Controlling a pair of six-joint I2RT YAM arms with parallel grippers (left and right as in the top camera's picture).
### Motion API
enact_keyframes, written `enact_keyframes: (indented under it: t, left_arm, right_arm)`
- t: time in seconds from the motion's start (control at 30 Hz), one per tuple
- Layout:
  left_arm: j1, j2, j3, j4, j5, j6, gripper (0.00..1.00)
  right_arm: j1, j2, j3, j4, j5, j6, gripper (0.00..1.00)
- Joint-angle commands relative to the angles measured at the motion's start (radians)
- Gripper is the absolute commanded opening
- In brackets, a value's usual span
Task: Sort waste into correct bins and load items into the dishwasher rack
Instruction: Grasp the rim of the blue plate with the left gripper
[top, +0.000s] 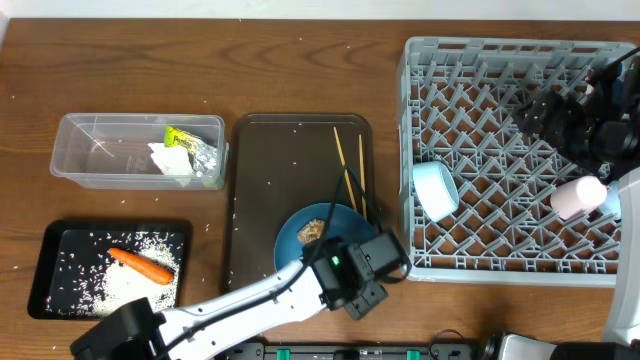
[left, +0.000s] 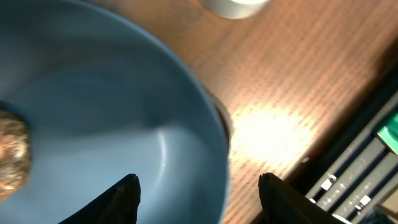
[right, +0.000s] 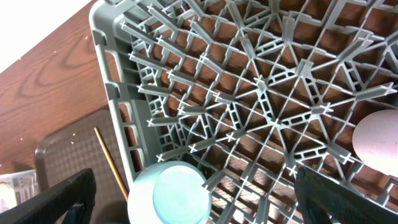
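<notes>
Blue plate (top: 292, 238), round, glossy, brown food lump (top: 314, 232), lattice rack (top: 500, 150)

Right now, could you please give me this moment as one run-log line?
left gripper: open, astride blue plate rim | right gripper: open, over dishwasher rack

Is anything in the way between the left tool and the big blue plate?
Nothing visible is. The left tool is open right at the blue plate, with the plate's edge in the gap between its fingers. The brown food lump sits on the plate off to one side, not in that gap.
</notes>
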Motion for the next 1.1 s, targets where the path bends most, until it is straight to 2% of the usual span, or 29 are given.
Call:
enact_keyframes:
  t: [0.0, 0.23, 0.37, 0.47, 0.63, 0.87, 0.93, 1.07]
  left_arm:
    - [-0.035, 0.044, 0.01, -0.004, -0.006, 0.008, 0.62]
    - [-0.044, 0.116, 0.01, -0.005, 0.0, 0.008, 0.62]
    - [0.009, 0.117, 0.01, -0.014, -0.002, 0.035, 0.61]
    - [0.069, 0.119, 0.01, -0.008, -0.024, 0.061, 0.54]
    - [0.168, 0.148, 0.009, 0.006, -0.021, 0.092, 0.54]
    - [0.182, 0.161, 0.01, 0.003, 0.06, 0.096, 0.53]
    - [0.182, 0.161, 0.01, 0.007, 0.029, 0.096, 0.52]
    - [0.183, 0.168, -0.003, 0.051, -0.069, 0.097, 0.44]
  right_arm:
    - [0.007, 0.001, 0.002, 0.002, 0.003, -0.012, 0.95]
    - [0.007, 0.001, 0.002, 0.001, 0.003, -0.012, 0.95]
    - [0.007, 0.001, 0.002, -0.004, 0.003, -0.012, 0.95]
    - [0.007, 0.001, 0.002, -0.006, 0.003, -0.012, 0.95]
    - [0.007, 0.001, 0.002, -0.011, 0.003, -0.013, 0.95]
    - [0.007, 0.001, 0.002, -0.014, 0.003, -0.013, 0.95]
    - [0.007, 0.001, 0.002, -0.013, 0.003, -0.013, 0.95]
    - [0.007, 0.001, 0.002, -0.013, 0.003, -0.013, 0.94]
